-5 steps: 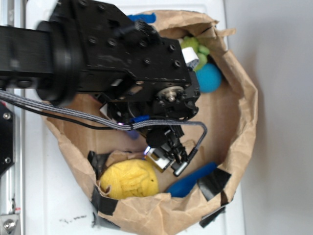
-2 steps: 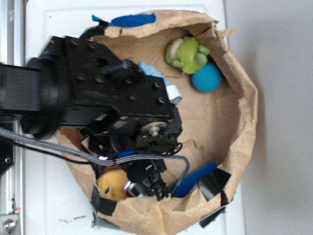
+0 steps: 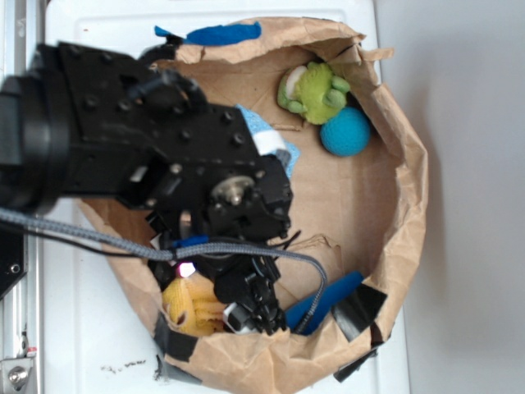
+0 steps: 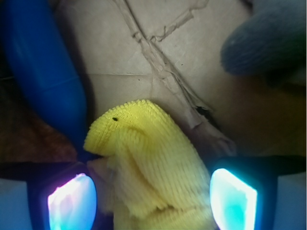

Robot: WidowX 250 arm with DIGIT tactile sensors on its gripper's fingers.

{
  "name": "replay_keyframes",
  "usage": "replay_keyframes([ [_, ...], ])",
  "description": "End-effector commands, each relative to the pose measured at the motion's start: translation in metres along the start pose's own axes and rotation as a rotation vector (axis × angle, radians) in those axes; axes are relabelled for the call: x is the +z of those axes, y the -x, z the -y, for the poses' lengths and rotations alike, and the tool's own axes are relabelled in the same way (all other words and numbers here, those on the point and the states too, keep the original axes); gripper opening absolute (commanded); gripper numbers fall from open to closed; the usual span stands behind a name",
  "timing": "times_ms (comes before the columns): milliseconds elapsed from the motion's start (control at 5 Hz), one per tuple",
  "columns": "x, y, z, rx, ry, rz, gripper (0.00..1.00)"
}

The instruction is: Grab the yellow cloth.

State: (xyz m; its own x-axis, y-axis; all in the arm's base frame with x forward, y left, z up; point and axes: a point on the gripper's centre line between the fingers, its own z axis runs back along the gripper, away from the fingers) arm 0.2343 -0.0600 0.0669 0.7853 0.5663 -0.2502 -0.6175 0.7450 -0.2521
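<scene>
The brown paper bag [image 3: 406, 197], rolled down into a shallow nest on the white table [image 3: 82, 353], holds everything that matters here, and my black arm [image 3: 123, 156] covers most of its left half in the exterior view. Up at the far rim lie the yellow-green plush toy [image 3: 313, 90] and a blue ball [image 3: 345, 131], well apart from me; a light blue cloth [image 3: 267, 144] peeks out beside my wrist, and a long blue object [image 3: 328, 297] lies near the bottom rim, just beside my fingers. The yellow cloth [image 4: 144, 163] sits in the bag's lower left corner, directly under me, and in the wrist view it lies squarely between my two lit fingertips [image 4: 72, 201], its ribbed bundle running from between the pads forward toward the creased paper floor. My gripper [image 4: 151, 199] stands wide, one pad on each side of the cloth; whether either pad touches the yarn yet I cannot tell. The cloth's long axis points away from my palm, so I judge that closing straight across it should catch the thick middle, provided the blue object on the left stays outside the pinch
</scene>
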Motion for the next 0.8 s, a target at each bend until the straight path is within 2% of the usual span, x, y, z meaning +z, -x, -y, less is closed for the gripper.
replay_keyframes([
  [0,-0.026,0.005,0.003,-0.037,-0.058,-0.11,1.0],
  [200,-0.034,0.01,0.004,-0.059,-0.084,-0.16,1.0],
  [400,-0.028,0.004,0.004,-0.015,-0.063,-0.163,0.0],
  [600,0.0,-0.011,0.004,-0.002,-0.013,-0.149,0.0],
])
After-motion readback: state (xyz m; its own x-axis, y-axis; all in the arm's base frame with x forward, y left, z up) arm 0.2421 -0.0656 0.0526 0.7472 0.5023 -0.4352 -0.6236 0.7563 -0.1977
